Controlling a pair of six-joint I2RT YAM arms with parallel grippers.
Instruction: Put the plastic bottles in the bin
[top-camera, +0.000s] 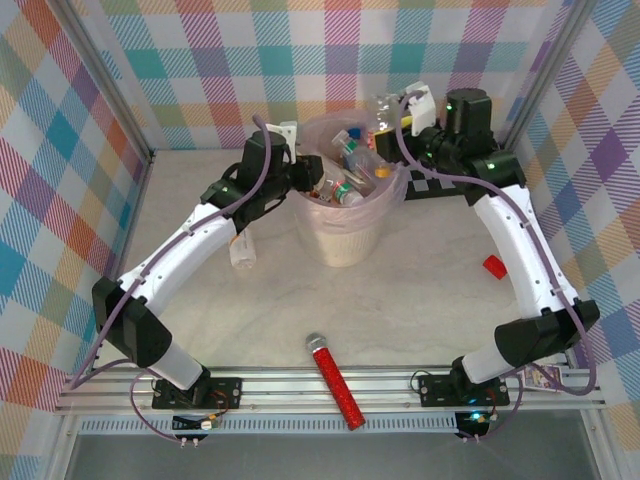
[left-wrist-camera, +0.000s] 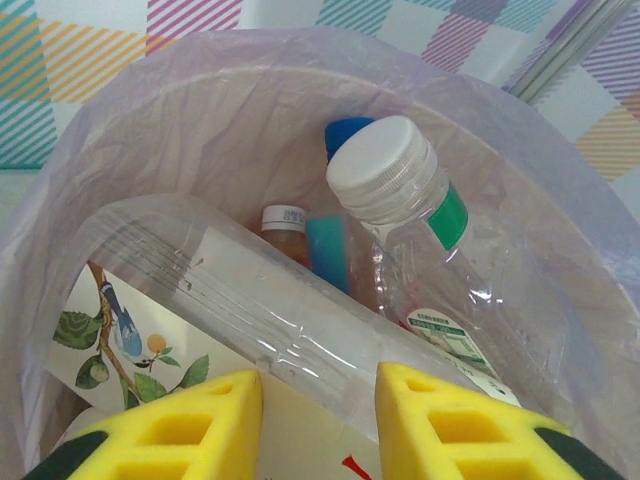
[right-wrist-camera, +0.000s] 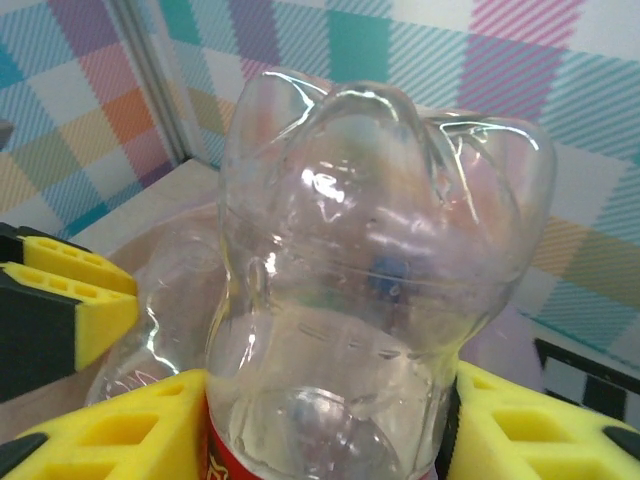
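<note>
Bin (top-camera: 345, 250): upright at centre of the surface (top-camera: 200, 210), pink liner in place, several plastic bottles already inside.

Left fingers (left-wrist-camera: 200, 430): at the bin's 9 o'clock rim, pointing into the mouth. They are part open at a clear bird-label bottle (left-wrist-camera: 230, 290), which slants across the opening and extends down to 5 o'clock in the wrist view. Below it are a white-capped bottle (left-wrist-camera: 385, 165) with a green band, a small brown bottle (left-wrist-camera: 285, 225) and a blue cap (left-wrist-camera: 345, 130).

Right fingers (right-wrist-camera: 130, 440): above the bin's 1 o'clock rim. They are grasping a clear red-label bottle (right-wrist-camera: 380, 250), with its base pointing away from the wrist camera.

One loose bottle (top-camera: 243, 250) lies on the surface at the bin's 8 o'clock, close to the wall (contact cannot be judged).

Other items: red microphone (top-camera: 335, 380) at 6 o'clock, checkerboard (top-camera: 430, 187) at 2 o'clock and a small red item (top-camera: 493, 265) at 4 o'clock (too small to identify).
</note>
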